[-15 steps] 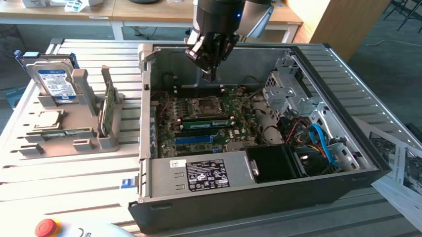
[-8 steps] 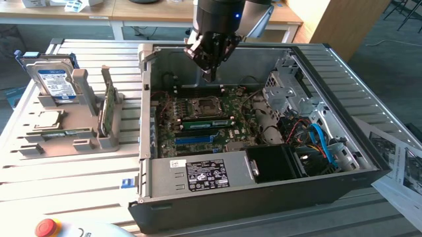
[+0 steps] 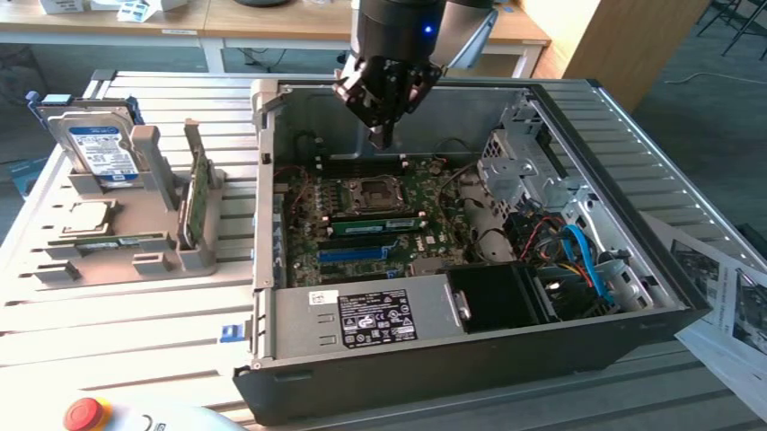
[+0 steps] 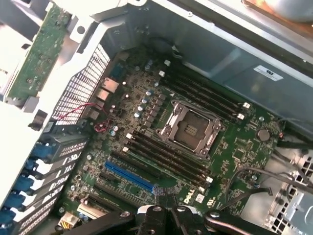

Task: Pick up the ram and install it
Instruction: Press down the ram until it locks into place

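Jaws closed, empty, above motherboard (image 4: 161, 142) – ram (image 3: 198, 199) upright in gray stand (image 3: 144, 242), exterior view's left

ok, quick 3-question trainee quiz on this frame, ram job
1. True or false: the hand is gripping the ram.
2. Where is the ram? A) seated in a board slot. B) upright in the grey holder, outside the case. C) flat on the case floor.
3. What stands in the same holder, further toward the exterior view's left than the ram?

Key: 1 false: the hand is shut with nothing in it, over the open case. 2 B. 3 the hard drive.
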`<state>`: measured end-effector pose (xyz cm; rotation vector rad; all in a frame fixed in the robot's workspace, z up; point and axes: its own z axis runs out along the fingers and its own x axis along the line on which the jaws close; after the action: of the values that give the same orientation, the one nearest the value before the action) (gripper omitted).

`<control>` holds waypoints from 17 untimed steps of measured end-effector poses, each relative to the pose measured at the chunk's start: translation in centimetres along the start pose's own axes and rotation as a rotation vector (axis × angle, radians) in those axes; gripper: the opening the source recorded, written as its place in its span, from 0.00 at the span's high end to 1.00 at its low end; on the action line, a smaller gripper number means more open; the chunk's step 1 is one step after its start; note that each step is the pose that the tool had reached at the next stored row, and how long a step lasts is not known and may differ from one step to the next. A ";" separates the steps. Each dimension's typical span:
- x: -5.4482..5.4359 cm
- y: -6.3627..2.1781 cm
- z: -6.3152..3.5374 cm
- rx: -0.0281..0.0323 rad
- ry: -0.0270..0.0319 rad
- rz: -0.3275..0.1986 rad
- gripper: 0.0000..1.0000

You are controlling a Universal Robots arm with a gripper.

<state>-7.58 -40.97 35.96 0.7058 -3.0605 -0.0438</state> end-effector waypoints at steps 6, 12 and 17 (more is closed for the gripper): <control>0.0 0.00 0.00 0.0005 -0.0021 0.078 0.89; 0.0 0.00 0.00 0.0013 -0.0041 0.156 0.89; 0.0 0.00 0.00 0.0019 -0.0057 0.220 0.89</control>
<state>-7.58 -40.97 35.96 0.3657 -3.1224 -0.0426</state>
